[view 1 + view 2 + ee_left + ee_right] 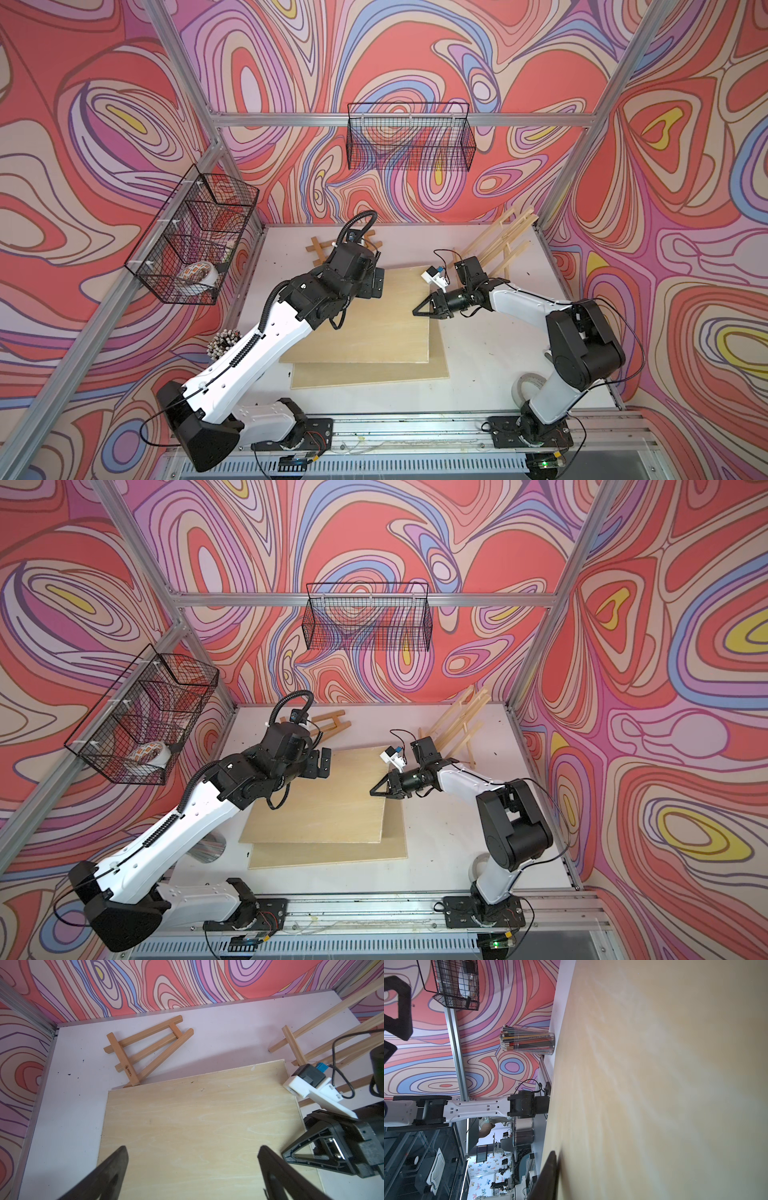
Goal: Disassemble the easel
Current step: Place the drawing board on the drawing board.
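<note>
Two pale plywood boards are mid-table, the upper board (374, 332) held raised over the lower board (374, 376). My right gripper (417, 311) is shut on the upper board's right edge. In the right wrist view the board (654, 1084) fills about the right half of the picture, with one finger (548, 1176) flat against its face and the other hidden behind it. My left gripper (192, 1153) hangs open over that board's far left part, holding nothing. A small brown easel (145, 1051) lies flat behind the boards. A larger pale easel (494, 245) leans in the back right corner.
A wire basket (409, 137) hangs on the back wall. Another wire basket (191, 237) on the left wall holds a tape roll (199, 274). A cup of pencils (224, 340) stands at the table's left edge. A tape roll (528, 386) lies by the right arm's base.
</note>
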`<state>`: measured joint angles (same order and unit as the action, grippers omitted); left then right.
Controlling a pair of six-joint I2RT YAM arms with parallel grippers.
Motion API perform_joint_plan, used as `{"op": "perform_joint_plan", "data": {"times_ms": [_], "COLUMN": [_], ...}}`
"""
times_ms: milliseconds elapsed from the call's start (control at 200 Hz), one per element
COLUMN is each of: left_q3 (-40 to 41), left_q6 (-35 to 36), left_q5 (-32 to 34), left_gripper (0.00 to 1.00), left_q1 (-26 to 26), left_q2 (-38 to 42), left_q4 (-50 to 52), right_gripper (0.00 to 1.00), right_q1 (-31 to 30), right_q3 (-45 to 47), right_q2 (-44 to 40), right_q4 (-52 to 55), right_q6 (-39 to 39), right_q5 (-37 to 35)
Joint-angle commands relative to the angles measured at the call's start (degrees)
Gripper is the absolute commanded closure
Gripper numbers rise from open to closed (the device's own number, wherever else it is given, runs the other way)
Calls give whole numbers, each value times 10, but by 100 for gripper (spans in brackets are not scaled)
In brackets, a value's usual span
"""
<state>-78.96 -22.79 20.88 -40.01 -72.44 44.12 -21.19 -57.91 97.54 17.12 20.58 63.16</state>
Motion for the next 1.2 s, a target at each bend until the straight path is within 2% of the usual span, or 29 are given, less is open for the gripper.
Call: {"op": "perform_joint_plan", "data": {"times_ms": [0,411,726,811,1192], "left_q3": [8,8,9,9,11], "left_q6": [-12,-12,-13,-13,-14], "left_q5": [0,-1,0,0,6], "left_gripper": [0,0,0,0,0], "left_q1": [3,3,3,3,3], "left_q2": [3,0,4,4,5], "left_q4": [3,2,1,1,-1], "right_gripper": [82,79,65,57,55], "right_q1": [6,11,11,11,5], "right_q3": [9,13,19,16,15], "right_q2": [1,3,-29,-30,-52], "right_q4": [5,-1,27,33,42], "right_q6": [22,46,36,36,40], "right_q5": [-66,-108,-141,-146,-168]}}
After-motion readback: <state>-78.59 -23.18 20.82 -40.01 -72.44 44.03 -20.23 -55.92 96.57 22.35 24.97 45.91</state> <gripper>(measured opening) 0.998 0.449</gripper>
